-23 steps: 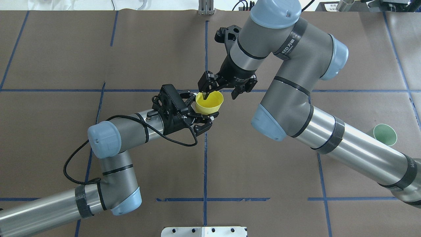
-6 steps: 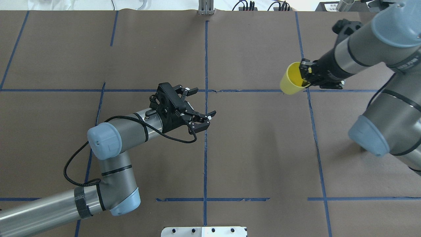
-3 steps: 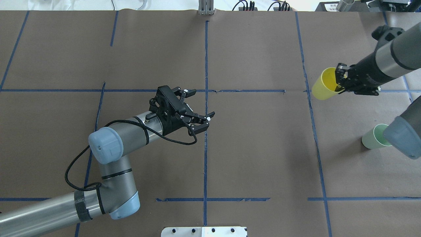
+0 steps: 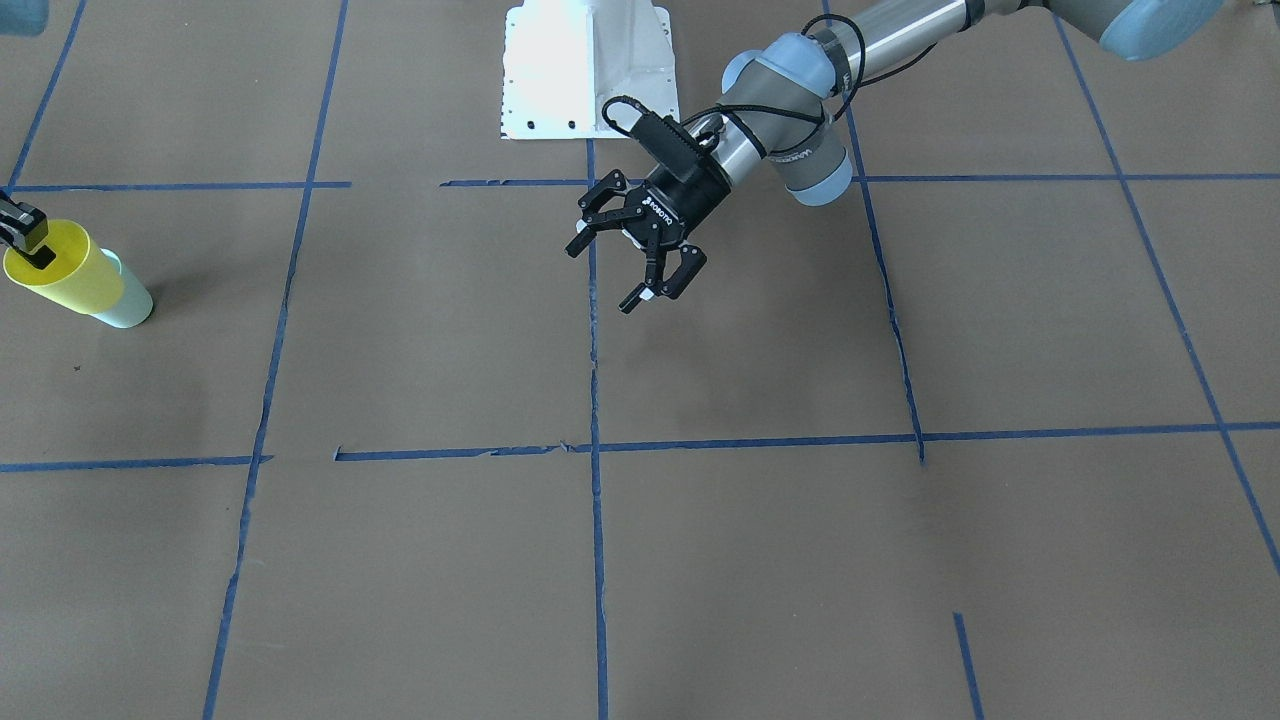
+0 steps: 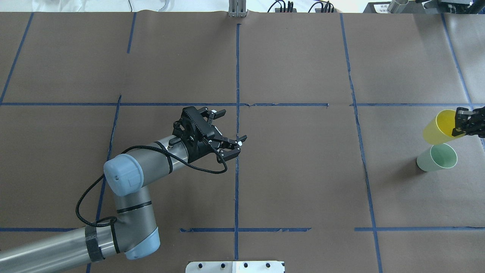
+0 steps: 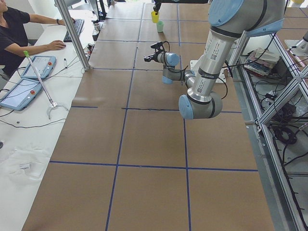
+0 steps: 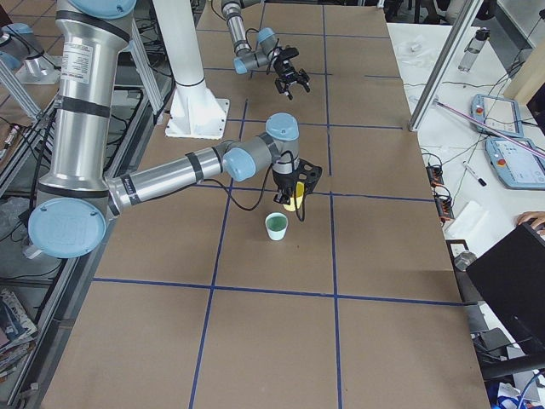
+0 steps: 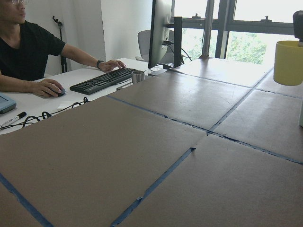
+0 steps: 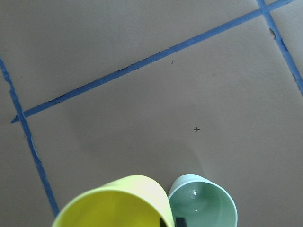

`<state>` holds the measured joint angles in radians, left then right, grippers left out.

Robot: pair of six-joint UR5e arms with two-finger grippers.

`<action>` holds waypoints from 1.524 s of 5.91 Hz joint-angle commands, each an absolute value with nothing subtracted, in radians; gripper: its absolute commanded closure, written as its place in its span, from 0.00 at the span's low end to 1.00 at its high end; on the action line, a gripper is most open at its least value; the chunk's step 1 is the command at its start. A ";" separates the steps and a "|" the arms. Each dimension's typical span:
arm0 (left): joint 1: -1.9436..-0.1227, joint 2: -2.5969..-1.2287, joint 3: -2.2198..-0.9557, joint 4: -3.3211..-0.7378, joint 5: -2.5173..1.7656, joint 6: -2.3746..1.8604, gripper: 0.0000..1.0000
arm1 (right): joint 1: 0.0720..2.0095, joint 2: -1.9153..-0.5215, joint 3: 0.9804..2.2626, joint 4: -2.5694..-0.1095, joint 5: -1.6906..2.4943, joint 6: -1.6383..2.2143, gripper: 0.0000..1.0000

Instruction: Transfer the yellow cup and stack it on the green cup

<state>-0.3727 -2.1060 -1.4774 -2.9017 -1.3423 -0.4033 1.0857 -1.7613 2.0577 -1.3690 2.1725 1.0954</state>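
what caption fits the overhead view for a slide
Right pincer holds the yellow cup by its rim, raised beside the green cup; left pincer open, empty.

Left arm (image 5: 123,180): silver tube links, grey joint housings, pale blue round caps, black bands. Black cable (image 5: 77,200) looped outside the arm, running to the wrist. Left gripper (image 4: 612,262): black, two linked fingers, white tips, white lettering on its body. Right arm (image 7: 85,111): same build. Right gripper (image 7: 292,198): black. White base plate (image 4: 585,70), screw holes along its edge.
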 commanded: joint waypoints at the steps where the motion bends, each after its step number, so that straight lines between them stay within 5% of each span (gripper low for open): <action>1: -0.367 -2.091 -1.479 -2.904 -1.342 -0.403 0.00 | 1.088 -1.779 2.049 -1.358 2.197 1.086 1.00; 9: -0.330 -2.092 -1.479 -2.902 -1.280 -0.403 0.00 | 1.085 -1.825 2.022 -1.358 2.197 1.085 1.00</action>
<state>-0.3524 -2.0929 -1.4788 -2.9034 -1.3212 -0.4034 1.0854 -1.8215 2.0231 -1.3561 2.1966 1.0856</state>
